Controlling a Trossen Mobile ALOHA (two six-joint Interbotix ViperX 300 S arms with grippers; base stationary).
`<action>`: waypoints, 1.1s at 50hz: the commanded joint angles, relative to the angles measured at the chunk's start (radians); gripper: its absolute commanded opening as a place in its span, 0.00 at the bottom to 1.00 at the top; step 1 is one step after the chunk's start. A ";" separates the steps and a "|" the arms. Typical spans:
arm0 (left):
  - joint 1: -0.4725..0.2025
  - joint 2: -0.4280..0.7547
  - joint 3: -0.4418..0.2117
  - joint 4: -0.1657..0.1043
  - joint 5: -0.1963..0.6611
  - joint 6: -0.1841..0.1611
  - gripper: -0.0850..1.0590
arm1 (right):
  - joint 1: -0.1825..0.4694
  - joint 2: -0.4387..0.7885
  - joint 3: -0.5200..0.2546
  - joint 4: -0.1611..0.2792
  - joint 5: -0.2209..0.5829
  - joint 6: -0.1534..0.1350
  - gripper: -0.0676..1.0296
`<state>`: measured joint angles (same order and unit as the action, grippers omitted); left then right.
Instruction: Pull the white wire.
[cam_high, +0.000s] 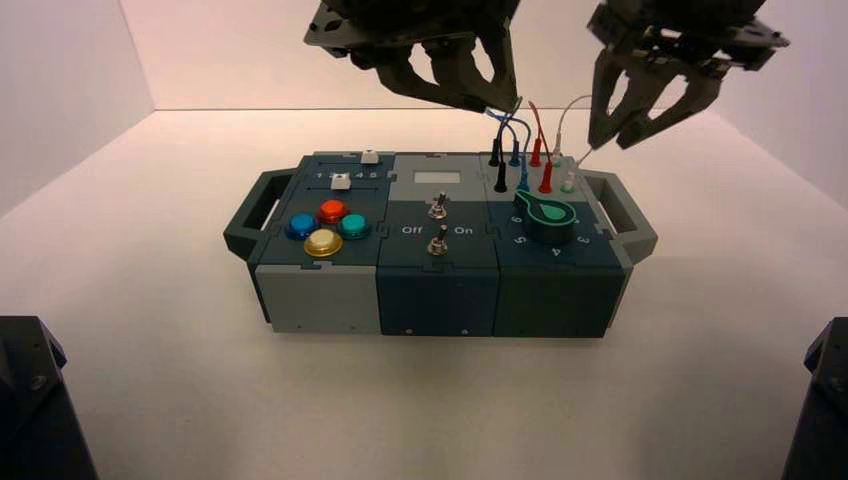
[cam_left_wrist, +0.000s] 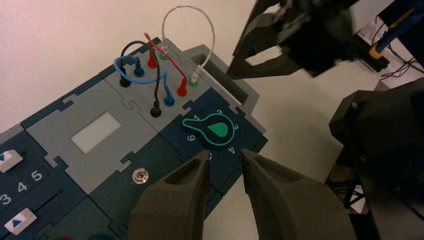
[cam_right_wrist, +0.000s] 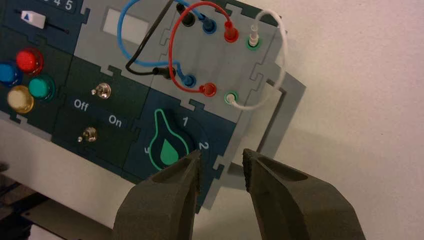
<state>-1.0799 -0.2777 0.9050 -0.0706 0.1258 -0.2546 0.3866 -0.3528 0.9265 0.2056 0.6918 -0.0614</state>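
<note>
The dark blue and grey control box sits on the pale desk, its wire panel at the robot's right-hand end.

Both arms hang above that end. The right claw is a little above the box, over its right handle; its fingers stand apart with nothing between them. The left claw hangs above the black, blue and red jumper wires, fingers well apart, also empty.

The thin white jumper wire is an arched loop, plugged at both ends into green-ringed sockets at the panel's outer edge, next to the handle. In the right wrist view the loop lies ahead of the right claw, beyond the teal teardrop knob, and bulges outward past the box edge.

Judgement: the right claw is nearer, with the loop just below and inboard of its tips. The loop's plane runs front to back along the box edge, so the fingers need to close across it.
</note>
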 joint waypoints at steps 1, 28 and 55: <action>-0.002 -0.028 -0.008 0.002 -0.009 -0.009 0.39 | 0.003 0.029 -0.034 0.006 -0.015 -0.002 0.48; -0.002 -0.034 0.011 0.002 -0.011 -0.009 0.39 | 0.003 0.143 -0.084 0.006 -0.051 -0.002 0.47; -0.017 -0.032 0.011 0.000 -0.011 -0.017 0.39 | 0.003 0.227 -0.110 0.005 -0.067 -0.005 0.42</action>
<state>-1.0861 -0.2945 0.9281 -0.0690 0.1243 -0.2623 0.3866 -0.1212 0.8468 0.2071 0.6305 -0.0629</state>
